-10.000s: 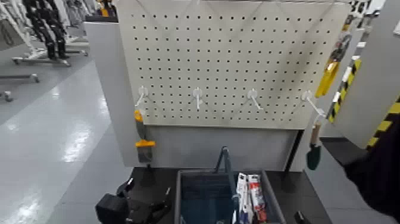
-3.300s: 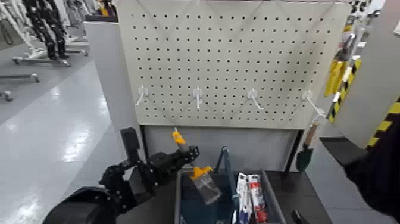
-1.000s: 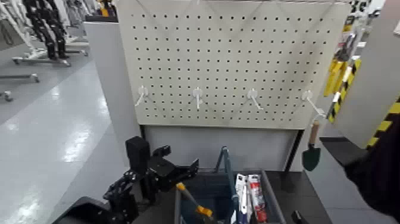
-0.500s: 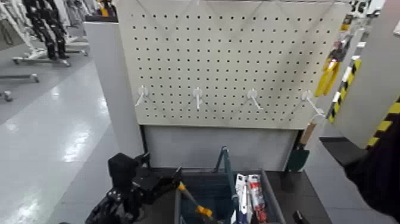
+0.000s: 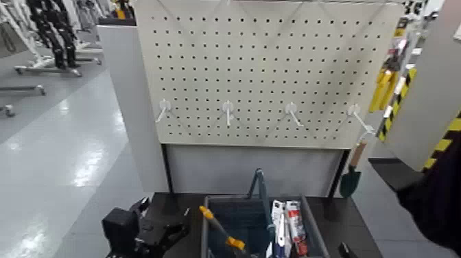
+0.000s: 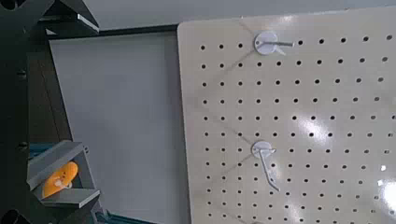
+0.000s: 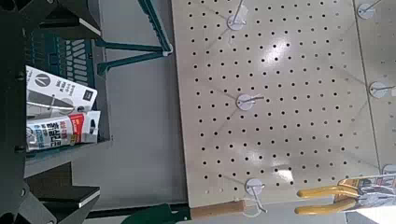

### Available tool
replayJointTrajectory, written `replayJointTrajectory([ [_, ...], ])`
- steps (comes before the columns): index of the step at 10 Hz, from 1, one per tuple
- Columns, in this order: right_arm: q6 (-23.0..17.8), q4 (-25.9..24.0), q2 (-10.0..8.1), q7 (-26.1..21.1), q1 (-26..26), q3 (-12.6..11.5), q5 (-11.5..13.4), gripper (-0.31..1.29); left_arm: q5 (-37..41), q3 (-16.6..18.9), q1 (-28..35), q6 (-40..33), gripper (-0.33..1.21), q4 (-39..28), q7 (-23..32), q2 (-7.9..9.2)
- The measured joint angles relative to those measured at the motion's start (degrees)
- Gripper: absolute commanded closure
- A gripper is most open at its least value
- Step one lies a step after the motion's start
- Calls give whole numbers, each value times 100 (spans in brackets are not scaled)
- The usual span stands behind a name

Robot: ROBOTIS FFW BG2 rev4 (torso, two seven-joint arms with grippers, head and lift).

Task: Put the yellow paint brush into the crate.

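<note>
Leaning brush: the yellow paint brush [image 5: 218, 228] lies inside the crate [image 5: 308, 218], its orange handle tip propped against the crate's left wall and its yellow ferrule lower down in the dark blue-grey interior.
Left gripper: the left gripper [image 5: 180, 229] sits low, just beside the crate's left wall and close to the brush's handle tip; it holds nothing, and its fingers are spread.
Right gripper: just in sight at the bottom edge of the head view, near the crate's right side.
Crate contents: two tubes [image 5: 289, 224] lie along the side of the crate far from the left gripper, with the upright bail handle [image 5: 259, 184] between them and the brush.
Behind the crate: a white pegboard [image 5: 274, 62] with hooks; a green trowel [image 5: 351, 180] hangs at its right end.
</note>
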Motion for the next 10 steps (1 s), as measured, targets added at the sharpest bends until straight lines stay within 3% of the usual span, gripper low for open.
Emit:
replayJointTrajectory([
  [3,1,-25,-1,-9,12,-16,32,13,-174,-50,370,-280,9,-175,467,1],
  [10,89,-66,43,-62,52,-67,59,13,-747,-78,681,-626,9,-471,549,37],
])
